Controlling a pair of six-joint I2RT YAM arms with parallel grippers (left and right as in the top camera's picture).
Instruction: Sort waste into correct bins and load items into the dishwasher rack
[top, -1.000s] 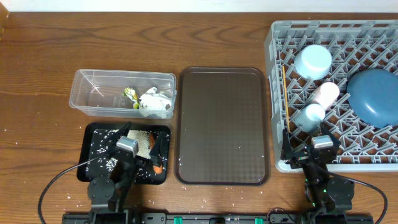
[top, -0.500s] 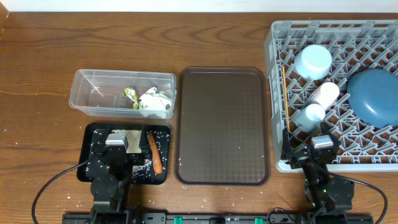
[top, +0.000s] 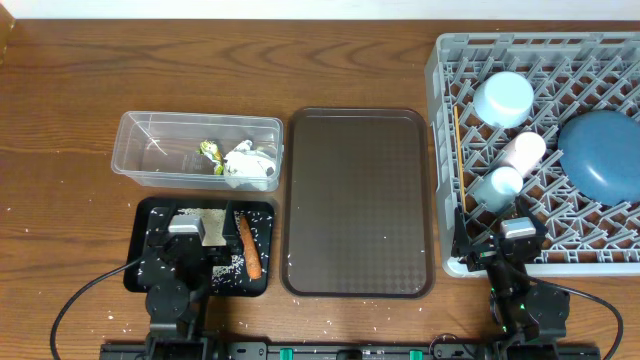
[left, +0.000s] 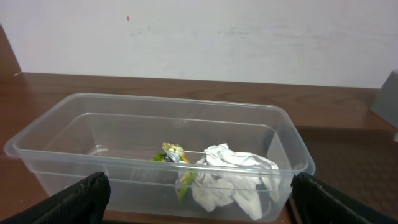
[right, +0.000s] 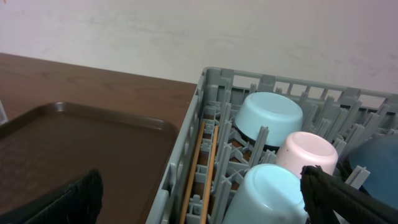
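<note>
The clear tub (top: 198, 150) holds the crumpled white paper (top: 250, 163) and the green-yellow wrapper (top: 210, 153). Both also show in the left wrist view, the paper (left: 236, 177) and the wrapper (left: 174, 155) inside the tub (left: 155, 124). The black tray (top: 150, 215) holds the rice grains (top: 215, 222) and the orange carrot (top: 247, 245). My left gripper (top: 190, 222) is open and empty over this tray, facing the tub. The grey rack (top: 540, 45) holds the pale blue bowl (top: 503, 97), pink cup (top: 522, 150), light blue cup (top: 498, 185), dark blue plate (top: 600, 150) and chopsticks (top: 458, 150). My right gripper (top: 495, 238) is open and empty at the rack's front edge.
The brown serving tray (top: 360, 200) lies between the bins and the rack, with nothing on it. A few rice grains lie scattered on the wooden table (top: 120, 320) near the black tray. Both arm bases stand at the table's front edge.
My left gripper has swung left, off the carrot's side of the black tray, and now points straight at the tub. The carrot shows in full. The right arm has not moved.
</note>
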